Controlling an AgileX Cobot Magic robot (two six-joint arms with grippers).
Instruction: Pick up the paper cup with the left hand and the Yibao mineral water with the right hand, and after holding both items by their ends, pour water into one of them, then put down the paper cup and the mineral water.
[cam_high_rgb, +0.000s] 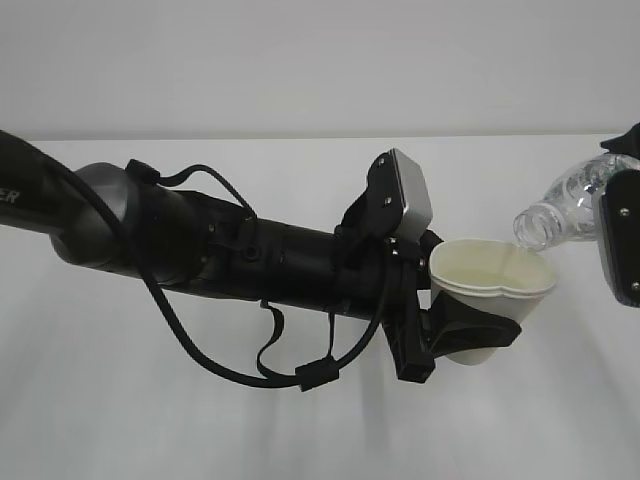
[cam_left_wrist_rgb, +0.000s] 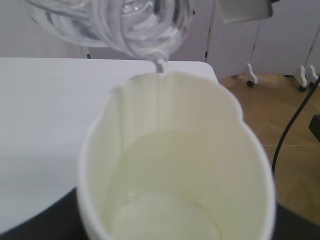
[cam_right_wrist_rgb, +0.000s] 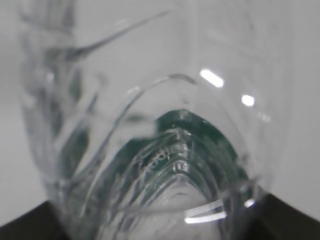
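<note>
My left gripper (cam_high_rgb: 470, 335) is shut on the paper cup (cam_high_rgb: 490, 285) and holds it in the air, squeezed so its rim is wavy. In the left wrist view the cup (cam_left_wrist_rgb: 175, 165) fills the frame, with a little water at its bottom. My right gripper (cam_high_rgb: 620, 245) at the right edge is shut on the Yibao mineral water (cam_high_rgb: 560, 210), tilted with its mouth over the cup's far rim. A thin stream falls from the bottle (cam_left_wrist_rgb: 130, 25) into the cup. In the right wrist view the bottle (cam_right_wrist_rgb: 165, 150) fills the frame, with its green label showing through.
The white table (cam_high_rgb: 250, 430) lies under both arms. In the left wrist view its edge (cam_left_wrist_rgb: 200, 65) shows, with a wooden floor, a black cable (cam_left_wrist_rgb: 295, 115) and white stands with castors (cam_left_wrist_rgb: 250, 75) beyond.
</note>
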